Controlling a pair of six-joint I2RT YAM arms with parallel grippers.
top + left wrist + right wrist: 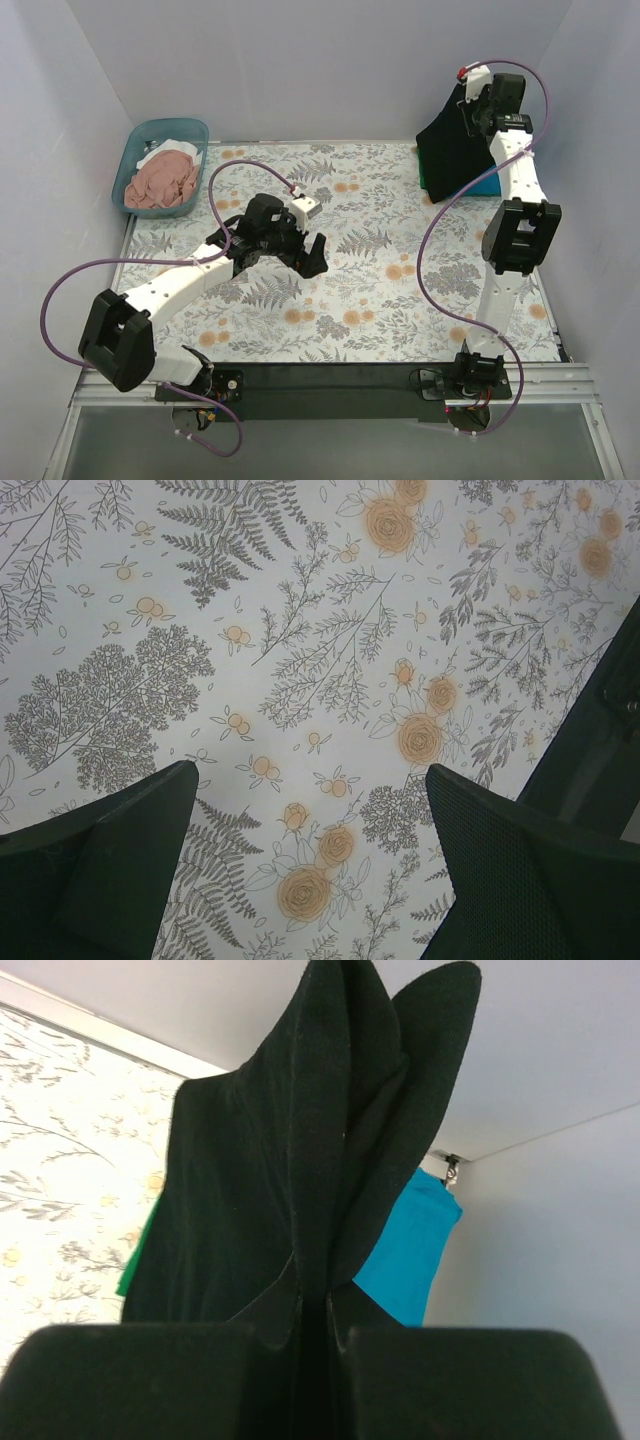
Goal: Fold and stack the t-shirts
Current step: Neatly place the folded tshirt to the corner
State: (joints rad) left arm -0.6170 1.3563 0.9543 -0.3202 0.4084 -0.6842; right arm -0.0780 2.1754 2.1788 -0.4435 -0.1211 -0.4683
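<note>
The right gripper (470, 100) is raised above the desk's far right corner, clamped tight on a black t-shirt (450, 140). In the right wrist view the gripper (315, 1332) pinches a fold of that cloth (270, 1160), which hangs bunched from it. Beneath the black t-shirt, at the same corner, lie a teal-blue t-shirt (410, 1250) and a green t-shirt (132, 1265), each showing only at an edge.

The left gripper (305, 245) hangs over the middle of the desk (380, 300) with its jaws spread wide and nothing between them. Its wrist view shows only the flowered cloth (300, 630) between the two fingers (120, 860).

At the far left corner a teal tub (175, 122) holds a crumpled pink t-shirt (165, 183), with a white t-shirt (165, 150) behind it.
</note>
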